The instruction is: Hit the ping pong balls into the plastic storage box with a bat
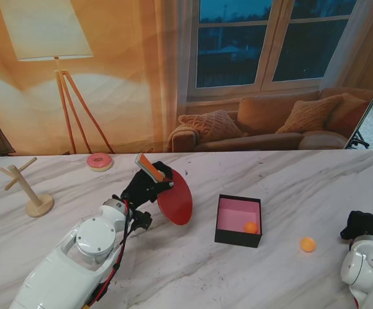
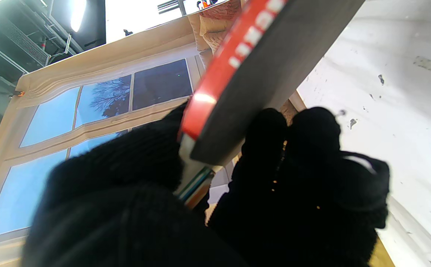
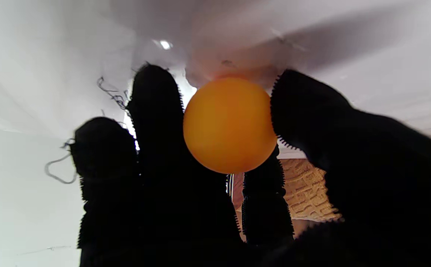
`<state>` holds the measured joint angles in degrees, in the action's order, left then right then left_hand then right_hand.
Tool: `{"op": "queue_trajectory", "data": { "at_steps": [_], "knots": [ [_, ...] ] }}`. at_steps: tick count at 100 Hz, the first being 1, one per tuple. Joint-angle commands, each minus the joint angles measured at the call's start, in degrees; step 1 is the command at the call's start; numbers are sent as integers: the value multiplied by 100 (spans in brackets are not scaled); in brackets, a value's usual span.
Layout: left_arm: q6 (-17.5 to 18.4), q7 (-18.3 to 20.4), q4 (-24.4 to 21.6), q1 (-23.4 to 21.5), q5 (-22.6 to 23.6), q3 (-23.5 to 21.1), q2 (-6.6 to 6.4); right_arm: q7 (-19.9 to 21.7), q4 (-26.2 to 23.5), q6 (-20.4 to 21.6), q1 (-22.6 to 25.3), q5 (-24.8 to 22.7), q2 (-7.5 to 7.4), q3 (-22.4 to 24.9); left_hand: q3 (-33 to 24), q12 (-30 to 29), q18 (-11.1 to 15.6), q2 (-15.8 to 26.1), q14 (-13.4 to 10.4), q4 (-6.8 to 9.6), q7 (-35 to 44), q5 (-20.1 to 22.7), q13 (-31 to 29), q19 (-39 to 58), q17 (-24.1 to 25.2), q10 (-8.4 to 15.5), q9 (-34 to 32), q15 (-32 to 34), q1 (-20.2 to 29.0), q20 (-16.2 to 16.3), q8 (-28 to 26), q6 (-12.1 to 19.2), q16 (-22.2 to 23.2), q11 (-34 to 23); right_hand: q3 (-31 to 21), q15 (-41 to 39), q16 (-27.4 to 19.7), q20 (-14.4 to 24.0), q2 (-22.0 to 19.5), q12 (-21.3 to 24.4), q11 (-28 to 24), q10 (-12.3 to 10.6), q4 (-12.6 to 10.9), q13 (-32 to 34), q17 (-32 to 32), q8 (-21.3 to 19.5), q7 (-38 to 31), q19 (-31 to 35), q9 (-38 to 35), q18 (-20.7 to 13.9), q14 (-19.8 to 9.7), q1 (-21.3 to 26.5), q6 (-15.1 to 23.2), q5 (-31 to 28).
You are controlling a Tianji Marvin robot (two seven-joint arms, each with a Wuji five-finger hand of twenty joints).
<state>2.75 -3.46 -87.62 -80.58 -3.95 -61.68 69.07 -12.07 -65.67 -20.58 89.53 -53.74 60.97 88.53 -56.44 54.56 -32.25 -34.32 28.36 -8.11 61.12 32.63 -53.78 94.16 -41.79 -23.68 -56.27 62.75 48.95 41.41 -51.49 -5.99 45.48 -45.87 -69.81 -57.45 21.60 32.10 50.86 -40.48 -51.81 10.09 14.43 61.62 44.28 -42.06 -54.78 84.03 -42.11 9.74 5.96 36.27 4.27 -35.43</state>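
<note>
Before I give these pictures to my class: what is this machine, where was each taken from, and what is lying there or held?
It is a robot with two white arms ending in black-gloved five-finger hands. The wide picture looks down from its stand; the other two come from wrist cameras looking along the fingers. The left hand grips a red bat. The right hand is closing near an orange ball. On the marble table are a plastic box with a second ball inside, the loose ball, a pink doughnut and a wooden peg stand.
</note>
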Motion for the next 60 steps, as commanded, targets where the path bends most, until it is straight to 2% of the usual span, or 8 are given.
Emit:
{"op": "queue_trajectory", "data": {
  "at_steps": [1, 17, 28, 60],
  "knots": [
    [-1, 47, -18, -17, -17, -14, 38, 105, 98, -46, -13, -87, 53, -52, -237, 122, 469, 6, 734, -205, 199, 127, 67, 258, -53, 635, -54, 201, 133, 62, -94, -148, 89, -17, -421, -155, -88, -107, 113, -86, -156, 93, 56, 351, 232, 203, -178, 196, -232, -137, -262, 391, -37, -161],
    [36, 48, -9, -16, -9, -23, 35, 164, 207, -92, -77, -26, 48, -134, -246, 120, 468, 5, 734, -208, 199, 126, 62, 256, -54, 636, -53, 202, 134, 63, -100, -146, 88, -17, -432, -91, -118, -150, 122, -75, -153, 53, 68, 372, 257, 281, -163, 149, -313, -129, -248, 468, -45, -216],
    [27, 48, -11, -22, -10, -26, 35, 62, 311, -107, -145, 107, 78, -175, -244, 120, 468, 5, 735, -212, 197, 126, 72, 256, -54, 634, -48, 199, 132, 65, -99, -150, 87, -14, -448, -113, -182, -227, 152, -95, -157, 89, 98, 632, 530, 653, -760, 195, -689, -99, -271, 705, -47, -627],
    [59, 67, -4, -14, -2, -42, 28, -127, 113, 150, -72, 24, 93, 13, -249, 121, 467, 3, 738, -212, 198, 126, 70, 255, -54, 639, -54, 202, 135, 67, -105, -142, 88, -17, -454, -201, -134, -215, -31, -90, -203, 72, 86, 815, 662, 790, -1053, 270, -956, 5, -234, 894, -147, -1445]
  ]
}}
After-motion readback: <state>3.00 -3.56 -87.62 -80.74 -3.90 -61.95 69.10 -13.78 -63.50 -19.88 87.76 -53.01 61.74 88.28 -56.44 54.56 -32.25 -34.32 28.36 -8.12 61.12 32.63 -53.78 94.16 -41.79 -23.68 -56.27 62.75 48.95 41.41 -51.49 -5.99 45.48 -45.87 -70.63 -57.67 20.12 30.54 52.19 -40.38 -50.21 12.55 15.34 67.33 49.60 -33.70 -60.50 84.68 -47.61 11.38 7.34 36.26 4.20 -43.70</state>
